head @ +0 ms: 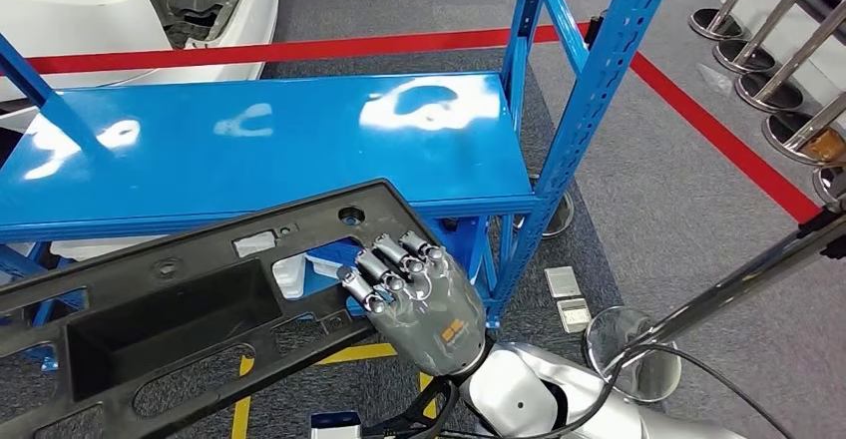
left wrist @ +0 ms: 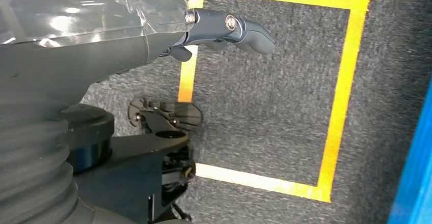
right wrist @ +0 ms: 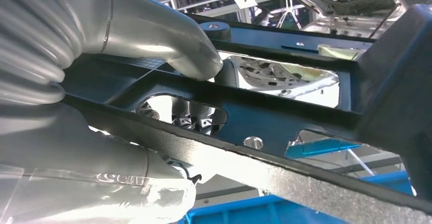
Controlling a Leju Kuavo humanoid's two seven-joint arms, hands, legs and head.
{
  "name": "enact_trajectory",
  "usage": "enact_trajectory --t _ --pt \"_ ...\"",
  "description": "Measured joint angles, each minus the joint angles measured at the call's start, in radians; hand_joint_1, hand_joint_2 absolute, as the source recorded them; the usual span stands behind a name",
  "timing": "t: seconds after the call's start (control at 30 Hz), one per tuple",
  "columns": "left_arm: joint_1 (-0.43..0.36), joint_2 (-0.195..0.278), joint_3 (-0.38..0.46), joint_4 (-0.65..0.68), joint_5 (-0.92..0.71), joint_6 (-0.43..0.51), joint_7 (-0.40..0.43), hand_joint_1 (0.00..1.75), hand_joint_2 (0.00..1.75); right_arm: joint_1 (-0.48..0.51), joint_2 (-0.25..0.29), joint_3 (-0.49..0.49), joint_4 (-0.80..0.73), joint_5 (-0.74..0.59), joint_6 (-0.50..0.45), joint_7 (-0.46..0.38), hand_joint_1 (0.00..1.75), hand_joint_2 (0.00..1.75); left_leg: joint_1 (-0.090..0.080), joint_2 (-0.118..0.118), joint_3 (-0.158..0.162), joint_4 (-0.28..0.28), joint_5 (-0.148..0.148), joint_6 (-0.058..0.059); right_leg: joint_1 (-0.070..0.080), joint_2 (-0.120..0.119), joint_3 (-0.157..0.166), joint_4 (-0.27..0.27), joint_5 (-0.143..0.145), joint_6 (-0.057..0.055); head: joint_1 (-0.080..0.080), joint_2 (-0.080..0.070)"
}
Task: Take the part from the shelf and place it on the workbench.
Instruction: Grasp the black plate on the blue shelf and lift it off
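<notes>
Black plastic part [head: 170,309], long frame with cutouts and a recessed tray section, sits at 7–8 o'clock in the head view, tilted, its far edge overlapping the front lip of the blue shelf [head: 269,145]. Can't tell whether that edge touches the shelf.

Right hand [head: 414,299] grasps the part at its right end, about 6 o'clock: fingers [head: 384,264] curled over the top through a cutout. Right wrist view confirms it: thumb [right wrist: 168,35] pressed on one face of the part [right wrist: 285,117], dark fingers [right wrist: 196,119] visible through the opening.

Left hand [left wrist: 224,30] is in the left wrist view over grey carpet with a yellow tape rectangle [left wrist: 341,96]; nothing in it, fingers gently bent and loose.

Shelf top glossy with glare. Blue perforated upright [head: 599,110] at 1 o'clock. Red barrier belt [head: 299,50] runs behind the shelf at 12 and down toward 3. Chrome stanchion bases [head: 758,85] at 2 o'clock. White car body [head: 140,0] at 11 o'clock.
</notes>
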Motion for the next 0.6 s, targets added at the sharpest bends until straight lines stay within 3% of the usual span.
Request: enact_trajectory --t 0.03,0.1,0.17,0.3,0.33,0.4,0.47,0.5,0.53,0.6 --pt "0.000 0.000 0.000 0.000 0.000 0.000 0.000 0.00 1.75 0.000 0.000 0.000 0.001 0.000 0.000 0.000 1.75 1.75 0.000 0.000 -0.009 0.006 0.002 -0.001 0.000 0.000 0.023 -0.026 0.018 0.000 0.001 0.000" --pt "0.000 -0.001 0.000 0.000 0.000 0.000 0.000 0.00 1.75 -0.001 0.000 0.000 0.001 0.000 0.002 0.002 1.75 1.75 0.000 0.000 -0.023 0.019 0.004 -0.004 0.000 0.000 0.102 -0.150 0.066 -0.005 0.004 0.000" --pt "0.000 -0.001 0.000 0.000 0.000 -0.001 0.000 0.00 1.75 -0.001 0.000 0.000 0.002 0.000 0.003 0.006 1.75 1.75 -0.003 -0.001 -0.036 0.031 0.008 -0.012 0.004 0.001 0.148 -0.243 0.089 -0.012 0.006 0.000" --pt "-0.001 -0.002 0.000 0.000 0.000 -0.004 0.000 0.00 1.75 0.000 0.000 0.000 0.004 0.000 0.003 0.016 1.75 1.75 -0.003 -0.002 -0.047 0.042 0.012 -0.037 0.005 0.002 0.143 -0.264 0.105 -0.034 0.003 0.000" --pt "-0.001 -0.002 0.000 0.000 0.000 -0.004 0.000 0.00 1.75 0.000 0.000 0.000 0.004 0.000 0.003 0.018 1.75 1.75 -0.002 -0.003 -0.054 0.061 -0.007 -0.044 0.003 0.001 0.140 -0.267 0.112 -0.041 0.000 0.000" --pt "-0.001 -0.002 0.000 0.000 0.000 -0.007 0.000 0.00 1.75 0.001 0.000 0.000 0.004 0.000 0.003 0.019 1.75 1.75 0.002 -0.005 -0.087 0.153 -0.076 -0.056 0.001 -0.002 0.129 -0.269 0.124 -0.052 -0.009 0.000" --pt "-0.001 -0.002 0.000 0.000 0.000 -0.008 0.000 0.00 1.75 0.002 0.000 0.000 0.005 0.000 0.002 0.020 1.75 1.75 0.005 -0.004 -0.125 0.271 -0.141 -0.064 0.001 -0.003 0.114 -0.266 0.133 -0.054 -0.014 0.000" --pt "0.000 -0.002 0.000 0.000 0.000 -0.009 0.000 0.00 1.75 0.003 0.000 0.000 0.006 0.000 0.002 0.021 1.75 1.75 0.006 -0.004 -0.128 0.299 -0.150 -0.065 0.001 -0.004 0.106 -0.264 0.137 -0.053 -0.014 0.000" --pt "0.000 -0.002 0.000 0.000 0.000 -0.009 0.000 0.00 1.75 0.004 0.000 0.000 0.006 0.000 0.002 0.021 1.75 1.75 0.006 -0.004 -0.113 0.291 -0.142 -0.064 0.001 -0.004 0.099 -0.261 0.140 -0.052 -0.014 0.000" --pt "-0.001 -0.002 0.000 0.000 0.000 -0.010 0.000 0.00 1.75 0.005 0.000 0.000 0.007 -0.001 0.002 0.020 1.75 1.75 0.006 -0.005 -0.038 0.180 -0.091 -0.058 0.001 -0.003 0.091 -0.257 0.146 -0.047 -0.016 0.000"
